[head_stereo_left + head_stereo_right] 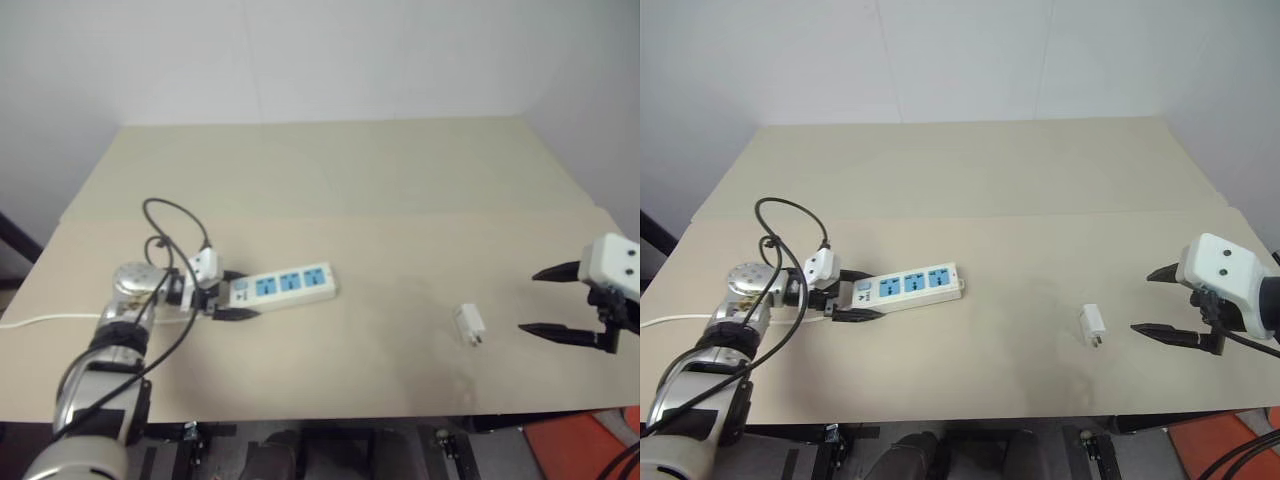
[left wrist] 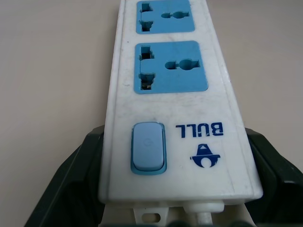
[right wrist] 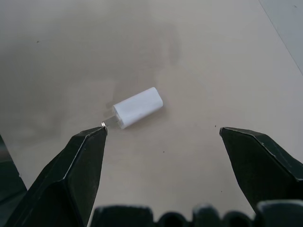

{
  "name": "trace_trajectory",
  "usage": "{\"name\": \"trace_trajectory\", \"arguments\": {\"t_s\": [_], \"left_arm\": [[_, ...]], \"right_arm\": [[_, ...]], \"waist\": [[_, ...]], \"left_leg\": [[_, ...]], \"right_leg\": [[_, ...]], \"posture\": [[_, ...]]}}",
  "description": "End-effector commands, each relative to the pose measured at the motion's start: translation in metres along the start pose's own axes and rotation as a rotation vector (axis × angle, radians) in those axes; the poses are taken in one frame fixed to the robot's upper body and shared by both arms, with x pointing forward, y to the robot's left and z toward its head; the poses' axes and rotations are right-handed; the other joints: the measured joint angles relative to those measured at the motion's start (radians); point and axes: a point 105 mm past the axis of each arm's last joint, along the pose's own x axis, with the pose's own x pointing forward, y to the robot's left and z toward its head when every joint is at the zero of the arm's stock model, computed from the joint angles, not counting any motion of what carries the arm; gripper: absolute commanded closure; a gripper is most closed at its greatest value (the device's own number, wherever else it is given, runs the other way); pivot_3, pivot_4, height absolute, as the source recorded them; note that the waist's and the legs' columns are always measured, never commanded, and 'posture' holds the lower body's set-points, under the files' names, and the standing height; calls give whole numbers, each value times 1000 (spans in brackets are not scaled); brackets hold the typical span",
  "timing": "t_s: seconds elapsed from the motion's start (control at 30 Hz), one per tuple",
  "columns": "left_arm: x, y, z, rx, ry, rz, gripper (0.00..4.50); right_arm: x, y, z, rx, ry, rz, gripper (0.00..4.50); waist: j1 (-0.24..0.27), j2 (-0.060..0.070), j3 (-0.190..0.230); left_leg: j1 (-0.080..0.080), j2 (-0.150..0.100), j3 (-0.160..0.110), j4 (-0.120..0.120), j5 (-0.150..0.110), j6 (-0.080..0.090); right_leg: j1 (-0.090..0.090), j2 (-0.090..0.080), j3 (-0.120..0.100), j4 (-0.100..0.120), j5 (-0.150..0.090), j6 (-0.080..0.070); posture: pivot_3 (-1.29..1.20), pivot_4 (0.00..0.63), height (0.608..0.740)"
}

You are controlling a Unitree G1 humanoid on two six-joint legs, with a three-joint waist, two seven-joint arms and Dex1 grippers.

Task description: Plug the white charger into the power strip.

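Tabletop [image 1: 400, 180], gripper-clamped power strip [image 1: 285, 286], loose charger [image 1: 470, 324]

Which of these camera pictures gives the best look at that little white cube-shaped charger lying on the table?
The right wrist view: the small white cube-shaped charger lies close up between the open black fingers, its metal prongs visible. Both eye views show it only as a tiny white block on the tan table, apart from the right gripper.

Both grippers have boxy white housings and tapered black fingers; the right gripper [image 1: 1162, 301] shows two dark dots, and black cables loop over the silver-jointed arm behind the left gripper [image 1: 847, 293].
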Motion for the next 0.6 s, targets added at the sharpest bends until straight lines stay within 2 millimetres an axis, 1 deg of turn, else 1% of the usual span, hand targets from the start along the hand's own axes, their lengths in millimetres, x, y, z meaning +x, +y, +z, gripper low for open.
{"name": "trace_trajectory", "arguments": {"t_s": [0.03,0.1,0.3,0.47,0.6], "left_arm": [[11,13,24,42,1,-14,1149],[20,16,28,37,10,-17,1149],[49,32,55,59,10,18,1149],[67,32,58,97,53,24,1149],[66,29,57,136,77,10,1149]], "right_arm": [[-2,-1,9,-20,-24,-21,0],[-1,0,9,-19,-23,-24,0],[4,3,6,-5,-22,-32,0],[6,5,4,2,-13,-39,0],[4,6,4,6,-9,-44,0]], "waist": [[0,-1,0],[1,-1,0],[3,-2,1],[4,-2,1],[5,-3,2]], "left_leg": [[0,0,0,0,0,0],[0,0,0,0,0,0],[-1,0,0,1,1,-1],[-1,-1,0,1,3,-5],[-2,-1,0,1,3,-5]], "right_leg": [[0,0,0,0,0,0],[0,0,0,0,0,0],[1,0,-1,0,0,0],[1,0,0,1,0,0],[0,0,-1,1,0,0]], "posture": [[0,150,740],[0,150,740],[0,150,740],[0,150,740],[0,150,740]]}}
